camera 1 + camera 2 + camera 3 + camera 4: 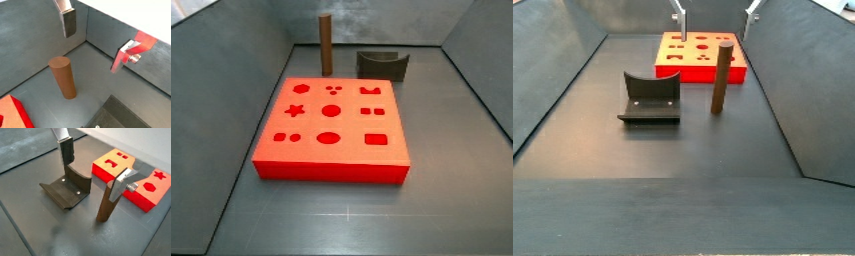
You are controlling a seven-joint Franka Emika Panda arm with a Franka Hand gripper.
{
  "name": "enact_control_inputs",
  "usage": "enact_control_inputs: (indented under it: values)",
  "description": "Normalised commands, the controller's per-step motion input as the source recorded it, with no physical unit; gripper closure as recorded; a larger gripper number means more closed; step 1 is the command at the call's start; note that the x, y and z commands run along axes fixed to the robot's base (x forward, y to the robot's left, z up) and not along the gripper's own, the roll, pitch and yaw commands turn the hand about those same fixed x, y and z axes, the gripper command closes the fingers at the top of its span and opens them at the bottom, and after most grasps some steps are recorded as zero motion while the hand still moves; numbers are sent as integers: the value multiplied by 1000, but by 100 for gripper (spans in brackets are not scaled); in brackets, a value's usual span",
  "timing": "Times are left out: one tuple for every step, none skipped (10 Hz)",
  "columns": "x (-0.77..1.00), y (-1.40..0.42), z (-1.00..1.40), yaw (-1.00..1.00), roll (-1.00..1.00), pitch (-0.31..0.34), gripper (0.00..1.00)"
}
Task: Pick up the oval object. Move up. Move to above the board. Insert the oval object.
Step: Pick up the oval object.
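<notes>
The oval object (62, 77) is a tall dark brown peg. It stands upright on the grey floor beside the fixture, and shows in both side views (325, 45) (720, 90). The board (331, 125) is a red-orange slab with shaped holes, also seen in a wrist view (127, 173) and a side view (700, 55). My gripper (716, 20) is open and empty, high above the peg with a finger on either side. In both wrist views (93, 50) (90, 180) the fingers (67, 150) hold nothing.
The dark fixture (649, 100) stands on the floor beside the peg, also seen in other views (381, 65) (67, 190). Grey walls close in the floor on all sides.
</notes>
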Motion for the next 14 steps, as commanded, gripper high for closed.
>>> enact_control_inputs:
  values:
    - [200, 0, -57, -66, -17, 0, 0]
    - [83, -274, -234, -574, -86, -13, 0]
    - [0, -180, -200, -917, -59, -59, 0]
    - [0, -149, -234, -946, -56, -73, 0]
    - [0, -149, -249, -943, -53, -80, 0]
    - [0, -151, -251, -943, -53, -83, 0]
    - [0, -157, -251, -934, -56, -81, 0]
    - [0, -363, -309, -774, -34, -97, 0]
    - [-280, -480, -283, -286, -6, -20, 0]
    - [-274, -320, -191, 0, 10, -34, 0]
    - [-174, -51, -169, 0, 0, -37, 0]
    - [-151, 0, -223, 37, 0, -73, 0]
    - [-317, 43, -460, 0, -17, -117, 0]
    - [-240, 43, -429, -100, -27, -119, 0]
